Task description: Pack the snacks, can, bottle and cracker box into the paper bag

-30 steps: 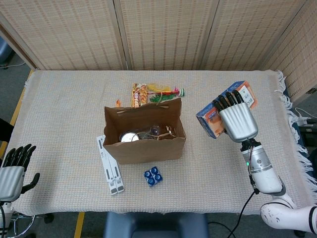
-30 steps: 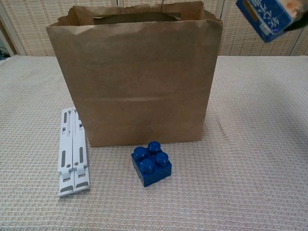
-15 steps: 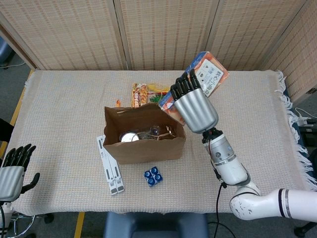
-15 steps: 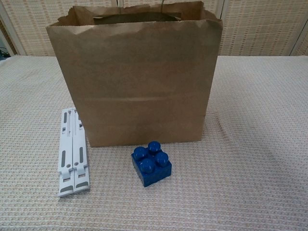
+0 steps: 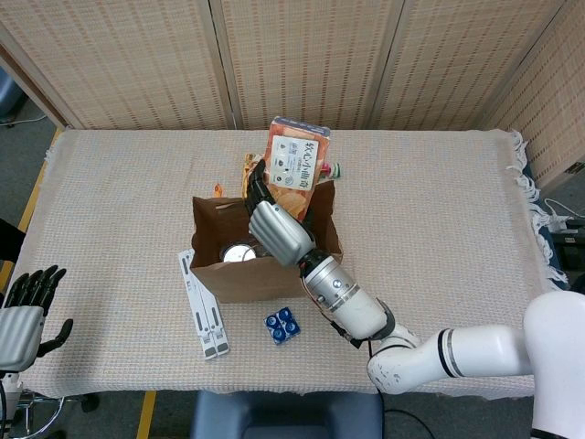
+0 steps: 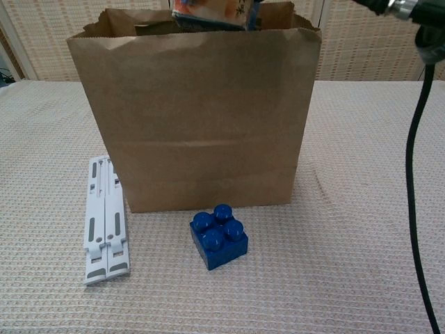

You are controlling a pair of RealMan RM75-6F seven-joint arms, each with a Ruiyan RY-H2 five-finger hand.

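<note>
My right hand (image 5: 277, 226) grips the orange and blue cracker box (image 5: 294, 166) and holds it upright over the mouth of the brown paper bag (image 5: 265, 274). In the chest view the cracker box's lower end (image 6: 208, 12) shows just above the paper bag's rim (image 6: 201, 118). A can top (image 5: 239, 252) shows inside the bag. Snack packs (image 5: 250, 168) lie on the cloth behind the bag, partly hidden by the box. My left hand (image 5: 26, 311) hangs off the table's near left corner, fingers apart, holding nothing.
A blue toy brick (image 5: 283, 324) and a white folding stand (image 5: 203, 305) lie in front of the bag; both also show in the chest view, the brick (image 6: 218, 236) and the stand (image 6: 104, 220). My right arm's black cable (image 6: 416, 174) hangs at the right.
My right hand has carried the cracker box leftward from the table's right side to above the bag and turned it upright. The left hand has not moved.
</note>
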